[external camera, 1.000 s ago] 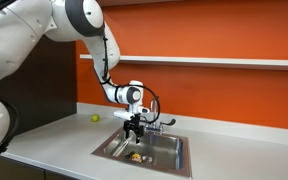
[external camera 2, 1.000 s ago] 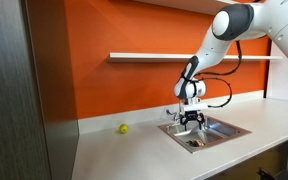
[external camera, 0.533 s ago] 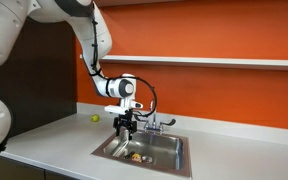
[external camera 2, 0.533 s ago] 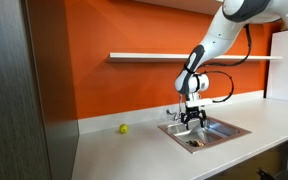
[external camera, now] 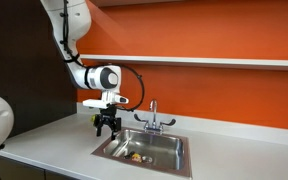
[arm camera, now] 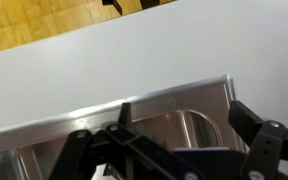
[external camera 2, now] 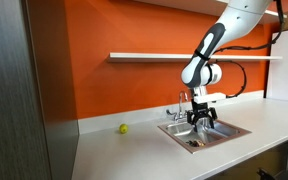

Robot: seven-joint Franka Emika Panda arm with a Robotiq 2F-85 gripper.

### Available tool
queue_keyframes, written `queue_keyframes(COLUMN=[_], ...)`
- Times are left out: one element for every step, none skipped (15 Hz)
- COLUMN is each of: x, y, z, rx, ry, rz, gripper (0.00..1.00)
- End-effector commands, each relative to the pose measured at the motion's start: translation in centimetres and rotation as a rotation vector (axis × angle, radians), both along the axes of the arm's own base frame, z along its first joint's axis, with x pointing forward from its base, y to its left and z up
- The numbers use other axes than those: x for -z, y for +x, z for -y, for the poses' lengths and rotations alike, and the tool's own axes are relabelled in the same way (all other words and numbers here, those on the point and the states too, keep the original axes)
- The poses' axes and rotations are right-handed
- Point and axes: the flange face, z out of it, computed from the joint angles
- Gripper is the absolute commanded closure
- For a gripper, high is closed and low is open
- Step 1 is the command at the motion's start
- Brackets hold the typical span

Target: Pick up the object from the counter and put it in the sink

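Down in the sink (external camera: 166, 149) lies the object (external camera: 135, 156), its orientation unreadable.

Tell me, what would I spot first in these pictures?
The bright orange wall behind everything, and the big white robot arm reaching down from above. Its open gripper hangs by the steel sink, where a small dark and yellow object lies.

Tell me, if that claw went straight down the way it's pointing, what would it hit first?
Most likely the sink. The open gripper points down right by its steel rim. Depth is unclear, so it could land on the rim or just inside the basin.
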Motion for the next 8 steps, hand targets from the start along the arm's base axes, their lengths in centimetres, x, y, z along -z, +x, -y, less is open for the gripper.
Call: queue_keyframes(x=[-2.4, -2.7, -3.1, -3.5, -3.8, -4.2, -4.5, -3.2], y=[-4.9, -5.8, -6.6, -7.3, -7.9, -8.4, -8.9, -7.1], z=[-1.3, -1.4, -1.5, -1.7, -1.8, -1.9, -2.0, -1.9], rx=[0.001, 0.003, 0.003, 0.004, 0.007, 0.014, 0.018, 0.0], ry=[-0.021, -0.022, -0.026, -0.025, -0.028, -0.029, -0.034, -0.002], rz=[-0.02, -0.023, -0.024, -0.024, -0.024, -0.024, -0.022, -0.03], gripper=[0.0, 0.0, 0.0, 0.0, 0.0, 0.0, 0.0, 0.0])
